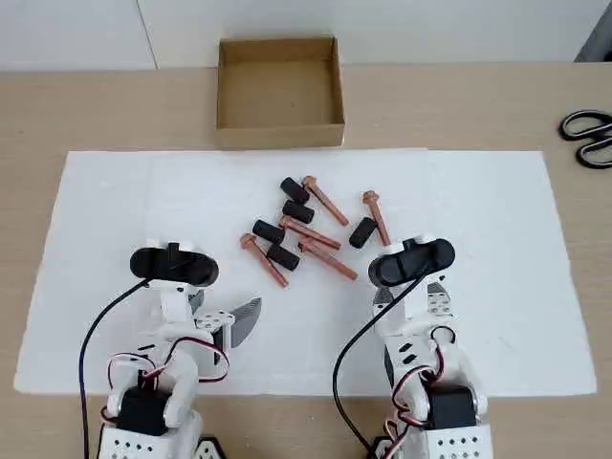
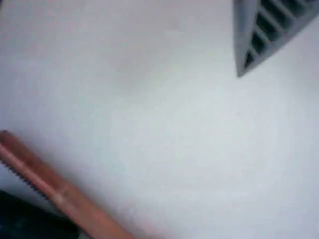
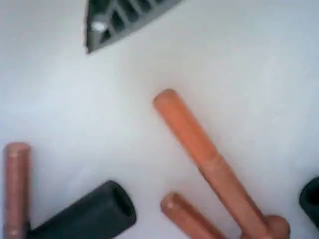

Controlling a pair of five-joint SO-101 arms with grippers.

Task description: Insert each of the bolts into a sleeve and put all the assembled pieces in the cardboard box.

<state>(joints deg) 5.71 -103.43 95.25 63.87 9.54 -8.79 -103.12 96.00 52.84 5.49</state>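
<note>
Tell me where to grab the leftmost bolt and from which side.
I'd take the leftmost bolt by its shank near the headless end, from above, closing across it. It lies flat on the paper, and a black sleeve crowds its middle, while that end is free.

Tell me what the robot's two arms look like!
The left arm and right arm are white plastic with black motor blocks. Each carries a black oval camera pod, trailing a long black cable. Thin red, white and black wires loop lower down. The left gripper and right gripper are grey and ribbed.
</note>
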